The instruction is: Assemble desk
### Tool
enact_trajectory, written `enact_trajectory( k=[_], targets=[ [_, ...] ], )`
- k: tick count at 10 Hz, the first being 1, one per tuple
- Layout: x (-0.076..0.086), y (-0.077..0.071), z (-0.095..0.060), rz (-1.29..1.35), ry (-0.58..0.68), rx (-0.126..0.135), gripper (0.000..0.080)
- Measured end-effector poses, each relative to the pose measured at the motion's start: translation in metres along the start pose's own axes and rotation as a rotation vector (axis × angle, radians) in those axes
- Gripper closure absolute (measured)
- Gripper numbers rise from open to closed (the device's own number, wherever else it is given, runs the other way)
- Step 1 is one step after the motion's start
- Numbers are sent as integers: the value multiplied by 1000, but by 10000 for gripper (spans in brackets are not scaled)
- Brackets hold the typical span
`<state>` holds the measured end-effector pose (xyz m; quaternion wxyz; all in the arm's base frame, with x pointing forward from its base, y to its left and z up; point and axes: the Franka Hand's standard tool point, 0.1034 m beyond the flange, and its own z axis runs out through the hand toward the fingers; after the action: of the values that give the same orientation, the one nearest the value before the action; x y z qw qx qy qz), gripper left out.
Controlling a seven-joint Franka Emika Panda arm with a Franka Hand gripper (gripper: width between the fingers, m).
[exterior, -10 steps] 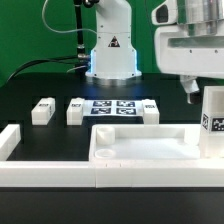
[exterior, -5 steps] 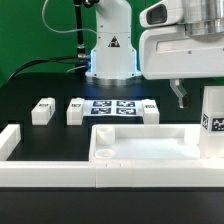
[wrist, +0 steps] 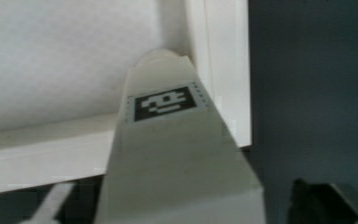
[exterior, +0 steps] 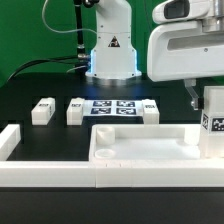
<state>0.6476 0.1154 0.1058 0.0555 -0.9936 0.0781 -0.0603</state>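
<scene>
Hand [wrist: 185,203] spread, pinching nothing. Wrist view shows a dark finger [wrist: 318,202] to one side of the leg post [wrist: 167,150] with a dark gap between them. The other finger is a blur on the opposite side and also looks clear of the post. Exterior view shows only one finger, hanging just beside the post's top on the exterior view's left, close but apart. The bulky white hand body fills the upper corner on the exterior view's right. Post upright, tag on its face, at the panel [exterior: 150,129] end on the exterior view's right, partly out of view there. Can't tell if its foot is seated in the corner. In the wrist view the post runs down toward the panel's rim corner, with dark tabletop [exterior: 35,90] beyond it. Panel lies flat on the black tabletop, from centre toward the exterior view's right, raised rim up, hollow side open. Rail [exterior: 60,176] runs long and low along the near edge, just in front of the panel, with an L end on the exterior view's left. Farther back is a row lying on the tabletop. Left leg [exterior: 42,110] lies alone, middle leg [exterior: 75,110] is just beside the marker board [exterior: 112,108], and right leg [exterior: 148,110] lies against the board's other side. Robot base [exterior: 110,55] is far centre behind the board, with a blue glow low on it.
</scene>
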Motion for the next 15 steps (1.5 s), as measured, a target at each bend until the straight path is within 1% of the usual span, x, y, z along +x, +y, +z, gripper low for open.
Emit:
enact_trajectory(
  k=[1,2,3,6,8,10,12,13,14,15],
  targets=[
    [1,2,0,37,1,-3,472],
    [2,6,0,120,3,-7,472],
    [2,7,0,169,3,-8,492],
    [5,22,-1,389,11,-32,491],
    [5,31,-2,489,16,-44,491],
    [6,34,-3,505,24,-62,488],
    [6,35,-3,502,24,-62,488],
    [8,33,-5,504,27,-57,382],
    [13,29,-21,502,32,-40,382],
    [15,26,-41,487,27,-29,219]
  ],
)
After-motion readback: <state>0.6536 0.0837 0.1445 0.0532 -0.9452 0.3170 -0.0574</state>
